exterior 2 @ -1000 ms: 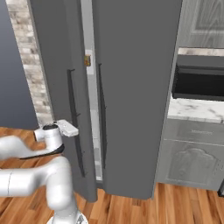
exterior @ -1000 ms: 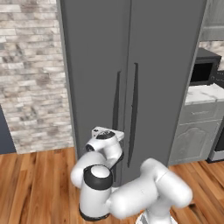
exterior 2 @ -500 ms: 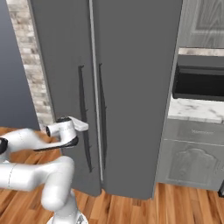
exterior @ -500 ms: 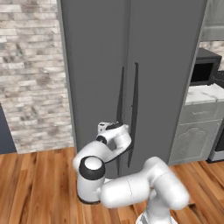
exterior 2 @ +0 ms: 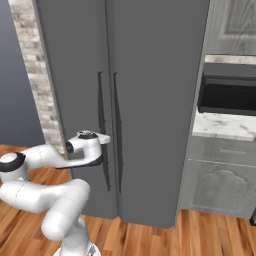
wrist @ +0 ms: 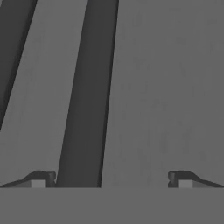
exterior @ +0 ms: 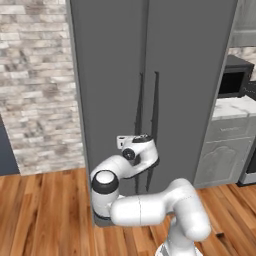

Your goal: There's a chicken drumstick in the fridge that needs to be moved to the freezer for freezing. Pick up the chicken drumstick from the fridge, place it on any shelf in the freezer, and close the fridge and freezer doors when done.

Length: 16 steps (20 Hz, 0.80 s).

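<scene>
Brick wall to one side, cabinets to the other, and between them the doors (exterior 2: 120,100) both look flush shut. My gripper (wrist: 111,178) sits spread wide, holding nothing, pressed close to the door face with one bar handle (wrist: 85,113) running between its tips. I can't see the drumstick; I judge it's inside the freezer (exterior: 107,90) by now. Closing looks finished, so next I'd back the arm away without snagging that handle.
</scene>
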Available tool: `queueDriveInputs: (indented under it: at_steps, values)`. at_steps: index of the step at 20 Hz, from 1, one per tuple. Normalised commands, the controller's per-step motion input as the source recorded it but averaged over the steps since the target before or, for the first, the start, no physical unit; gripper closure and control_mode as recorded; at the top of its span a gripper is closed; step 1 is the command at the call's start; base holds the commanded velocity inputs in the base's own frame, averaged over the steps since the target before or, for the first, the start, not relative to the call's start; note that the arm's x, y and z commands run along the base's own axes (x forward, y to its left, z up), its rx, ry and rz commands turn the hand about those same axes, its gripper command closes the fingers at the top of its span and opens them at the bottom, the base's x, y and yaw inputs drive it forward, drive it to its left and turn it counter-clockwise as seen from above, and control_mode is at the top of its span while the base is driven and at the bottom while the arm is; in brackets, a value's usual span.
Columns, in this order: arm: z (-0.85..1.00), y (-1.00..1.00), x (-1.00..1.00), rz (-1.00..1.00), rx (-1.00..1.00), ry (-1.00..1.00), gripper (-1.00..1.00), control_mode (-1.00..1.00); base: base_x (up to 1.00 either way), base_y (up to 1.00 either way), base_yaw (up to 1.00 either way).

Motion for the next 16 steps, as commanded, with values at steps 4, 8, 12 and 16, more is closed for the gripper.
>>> queueDriveInputs:
  at_steps: [4,8,12,16]
  values:
    - [0.00,-0.10,0.53,0.03,0.00,0.00,-1.00,-1.00,0.00,0.00,0.00]
    - [0.00,-0.01,0.51,0.00,0.00,0.02,-1.00,-1.00,0.00,0.00,0.00]
    - [0.00,0.00,0.47,0.00,0.00,0.04,-1.00,-1.00,0.00,0.00,0.00]
    - [0.00,0.00,0.19,0.00,0.00,0.03,-1.00,-1.00,0.00,0.00,0.00]
